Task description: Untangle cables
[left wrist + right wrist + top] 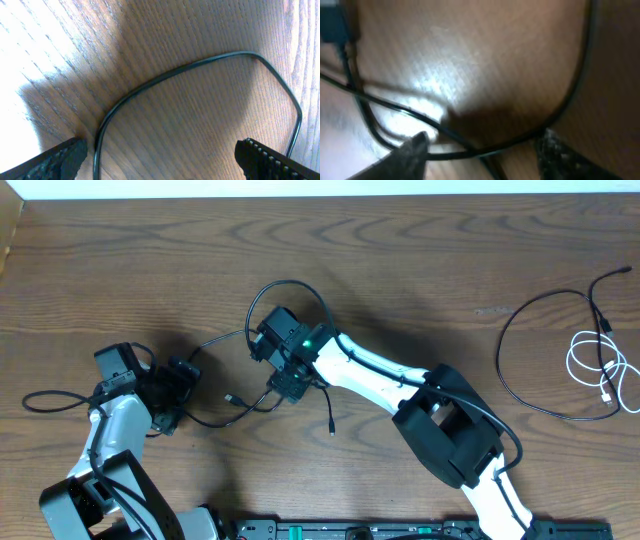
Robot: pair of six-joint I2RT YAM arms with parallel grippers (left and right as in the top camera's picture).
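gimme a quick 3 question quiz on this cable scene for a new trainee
1. True or false: the white cable lies near the right end of the table, away from both grippers.
2. The left gripper is: A) shut on a cable, B) wide open, C) out of view.
3. In its wrist view, what colour is the cable passing between the fingers of the right gripper?

Key: 1 true; 2 B; 3 black: a black cable curves down between the open fingers.

Blk cables (170, 75), one white cable (571, 358), brown tbl (400, 240) w/ wood-grain pattern.
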